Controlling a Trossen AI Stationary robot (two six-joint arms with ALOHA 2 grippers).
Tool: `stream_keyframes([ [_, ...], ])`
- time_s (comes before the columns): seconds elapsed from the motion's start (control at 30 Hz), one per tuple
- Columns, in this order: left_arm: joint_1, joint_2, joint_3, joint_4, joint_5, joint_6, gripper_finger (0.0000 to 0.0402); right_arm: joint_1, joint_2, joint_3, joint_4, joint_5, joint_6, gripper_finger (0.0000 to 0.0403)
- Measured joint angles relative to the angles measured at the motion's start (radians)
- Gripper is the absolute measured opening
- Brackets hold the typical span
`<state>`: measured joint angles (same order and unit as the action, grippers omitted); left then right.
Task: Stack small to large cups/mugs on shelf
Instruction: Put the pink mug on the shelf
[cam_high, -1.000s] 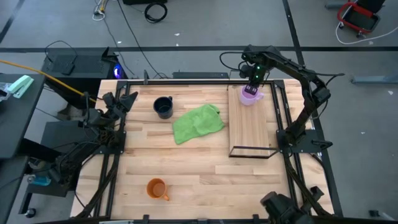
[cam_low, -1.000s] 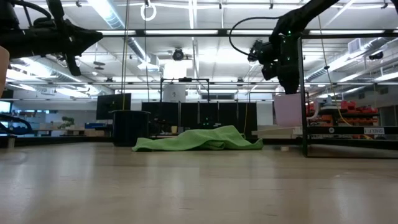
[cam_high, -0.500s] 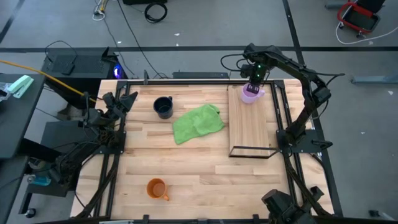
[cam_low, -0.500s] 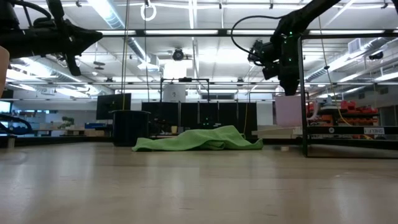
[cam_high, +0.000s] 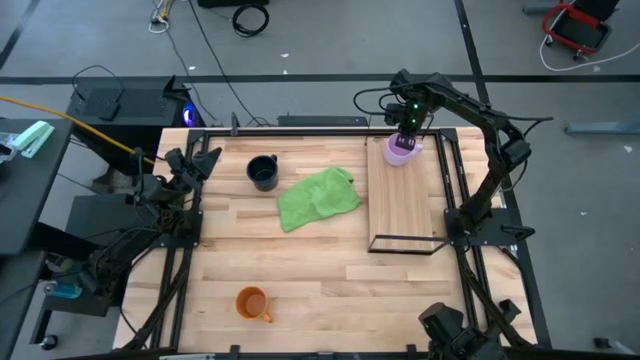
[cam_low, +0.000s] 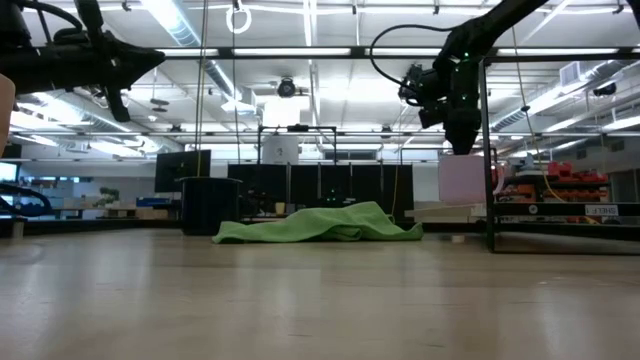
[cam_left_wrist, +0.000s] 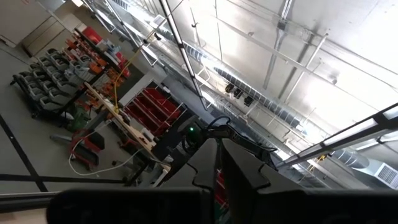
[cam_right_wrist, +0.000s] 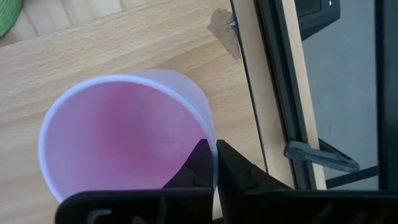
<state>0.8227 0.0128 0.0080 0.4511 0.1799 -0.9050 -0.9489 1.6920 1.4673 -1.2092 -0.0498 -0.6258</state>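
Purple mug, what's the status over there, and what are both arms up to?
Right gripper shut on purple mug rim, at shelf far end. Left gripper parked at table's left edge. Navy mug, orange mug untouched. Nothing in the way.

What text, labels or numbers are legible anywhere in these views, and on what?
None legible.
Purple mug, navy mug, orange mug, green cloth and shelf: no print visible.
Signs on the far racks in the low view: too small and blurred to read.
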Motion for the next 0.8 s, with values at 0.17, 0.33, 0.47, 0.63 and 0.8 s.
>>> stream_keyframes([
  [0.17, 0.000, 0.000, 0.000, -0.001, 0.000, 0.000, 0.0027, 0.000, 0.000, 0.000, 0.003, -0.004, -0.006, 0.0005],
  [0.33, 0.000, 0.000, 0.000, -0.002, 0.000, 0.001, 0.0033, 0.000, 0.000, 0.000, 0.003, -0.015, -0.023, 0.0005],
  [0.47, 0.000, 0.000, 0.000, -0.003, 0.000, 0.002, 0.0033, 0.000, 0.000, 0.000, 0.003, -0.019, -0.032, 0.0005],
  [0.63, 0.000, 0.000, 0.000, -0.010, 0.000, 0.002, 0.0027, 0.000, 0.000, 0.000, 0.003, -0.034, -0.033, 0.0005],
  [0.8, 0.000, 0.000, 0.000, -0.016, 0.000, 0.002, 0.0028, 0.000, 0.000, -0.003, 0.005, -0.033, -0.033, 0.0005],
])
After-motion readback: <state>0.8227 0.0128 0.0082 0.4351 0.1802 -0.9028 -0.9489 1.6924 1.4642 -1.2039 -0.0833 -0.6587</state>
